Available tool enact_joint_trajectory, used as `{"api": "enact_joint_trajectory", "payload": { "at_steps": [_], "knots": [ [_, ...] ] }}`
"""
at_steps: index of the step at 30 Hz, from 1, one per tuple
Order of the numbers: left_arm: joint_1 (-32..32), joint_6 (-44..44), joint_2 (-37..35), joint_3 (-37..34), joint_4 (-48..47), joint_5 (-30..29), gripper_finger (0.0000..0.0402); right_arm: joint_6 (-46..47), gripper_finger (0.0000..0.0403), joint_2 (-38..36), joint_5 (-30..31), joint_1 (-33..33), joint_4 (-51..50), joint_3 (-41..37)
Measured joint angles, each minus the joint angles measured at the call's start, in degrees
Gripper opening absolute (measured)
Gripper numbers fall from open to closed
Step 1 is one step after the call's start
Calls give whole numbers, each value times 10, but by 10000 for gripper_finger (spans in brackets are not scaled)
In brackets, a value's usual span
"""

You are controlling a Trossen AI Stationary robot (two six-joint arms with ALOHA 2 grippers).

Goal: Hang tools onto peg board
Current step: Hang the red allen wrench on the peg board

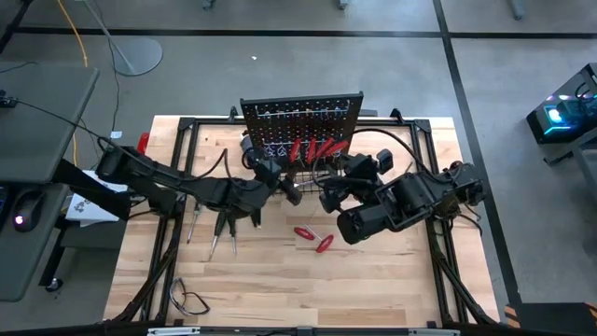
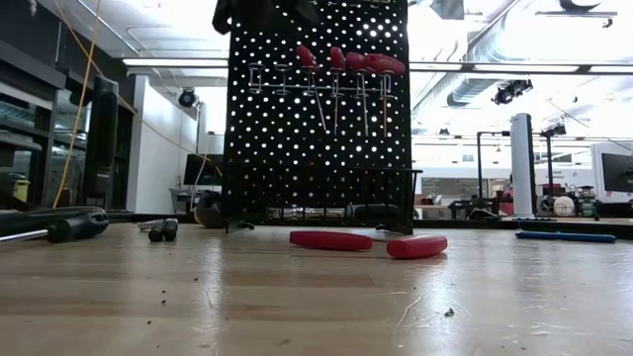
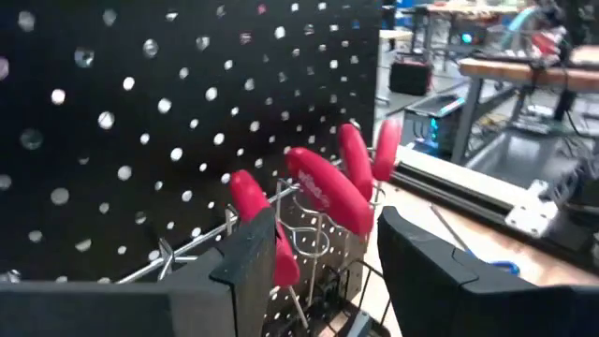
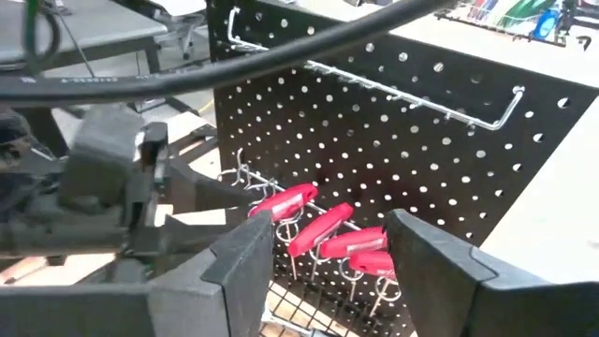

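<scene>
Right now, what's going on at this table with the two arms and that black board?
Two robot arms are hanging tools on an upright peg board. Four red-handled screwdrivers already hang from its rack. Both hands are up by the board with open fingers and nothing in them: the left hand near the hung handles, the right hand opposite. Two more red-handled screwdrivers lie on the table, and darker tools wait further left.

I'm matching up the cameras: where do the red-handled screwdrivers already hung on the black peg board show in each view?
High: red-handled screwdrivers on the black peg board, upper centre.
Low: top centre.
Left wrist: centre, beyond the jaws.
Right wrist: lower centre.
Shared landmark: the peg board.
</scene>
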Motion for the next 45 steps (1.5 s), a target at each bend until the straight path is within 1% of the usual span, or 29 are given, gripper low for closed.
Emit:
{"api": "enact_joint_trajectory", "payload": {
  "at_steps": [4, 8, 11, 16, 22, 27, 32, 34, 36, 38, 40, 41, 45],
  "knots": [
    [16, -31, 11, 0, 0, -18, 168, -2, 199, 0, -4, -3, 0, 0],
    [34, -57, 11, 0, 0, -23, 168, -4, 199, 0, -7, -3, 0, 0],
    [47, -76, 11, 0, -10, -4, 168, -4, 199, 0, -9, -2, 0, 0],
    [64, -100, 11, 0, -23, 48, 168, -2, 199, 0, -9, -2, 0, 0],
    [68, -120, 11, 0, -48, 55, 168, 18, 199, 0, -11, -2, 0, 0],
    [73, -159, 10, 1, -75, 90, 168, 33, 199, 0, -12, -2, 1, 0],
    [75, -164, 10, 1, -84, 92, 163, 35, 199, 0, -13, -2, 4, 0],
    [75, -164, 10, 1, -85, 91, 151, 35, 199, 0, -14, -2, 5, 0],
    [76, -159, 10, 1, -87, 92, 126, 35, 199, 0, -14, -2, 6, 0],
    [76, -152, 10, 1, -87, 98, 88, 35, 199, 0, -14, -2, 7, 0],
    [76, -142, 9, 1, -87, 114, 42, 35, 199, 0, -15, -2, 9, 0],
    [76, -141, 9, 1, -87, 118, 31, 35, 199, 0, -15, -2, 9, 0],
    [76, -140, 6, 0, -87, 122, 31, 35, 199, 0, -15, -2, 10, 0]
  ]
}}
